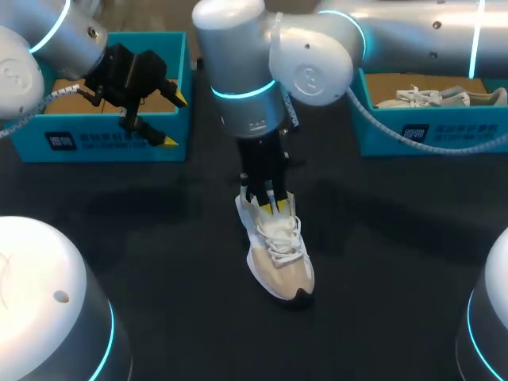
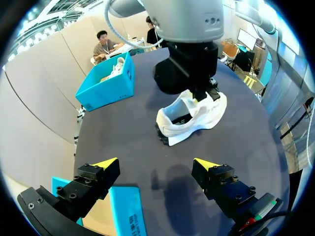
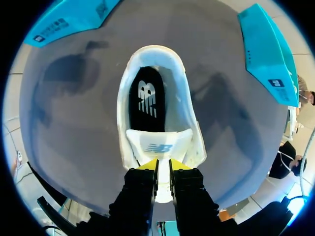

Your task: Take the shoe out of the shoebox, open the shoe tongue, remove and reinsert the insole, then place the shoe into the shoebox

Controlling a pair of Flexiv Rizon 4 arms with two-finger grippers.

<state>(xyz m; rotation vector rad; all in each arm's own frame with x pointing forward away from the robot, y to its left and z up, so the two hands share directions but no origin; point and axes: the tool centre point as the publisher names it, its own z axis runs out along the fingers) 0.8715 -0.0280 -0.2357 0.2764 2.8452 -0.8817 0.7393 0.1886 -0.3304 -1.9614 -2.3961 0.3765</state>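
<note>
My right claw [image 3: 163,166] pinching the shoe tongue [image 3: 158,146], insole [image 3: 146,98] seen only from the wrists, my left claw [image 2: 155,163] spread wide

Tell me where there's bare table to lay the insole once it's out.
Bare table between the shoe and the left shoebox, and between the shoe and the right shoebox. Crowded at the tongue, where the right gripper is clamped.
</note>
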